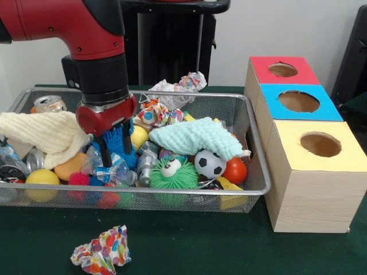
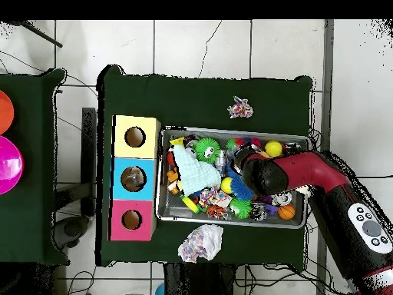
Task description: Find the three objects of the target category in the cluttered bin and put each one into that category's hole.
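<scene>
The wire mesh bin holds mixed clutter; it also shows in the overhead view. My gripper reaches down into its left half, open, with dark fingers apart. The tips stand just above a crushed clear bottle with blue markings, beside a blue spiky ball. Another crushed clear bottle lies at the bin's left end. A third is not clear to see. The red-topped box with its round hole stands farthest of three boxes right of the bin, and its hole shows in the overhead view.
A yellow cloth and a mint cloth drape over the clutter. A green googly-eyed ball, a soccer ball, a can lie in the bin. Blue-topped and yellow-topped boxes stand nearer. Crumpled paper lies in front.
</scene>
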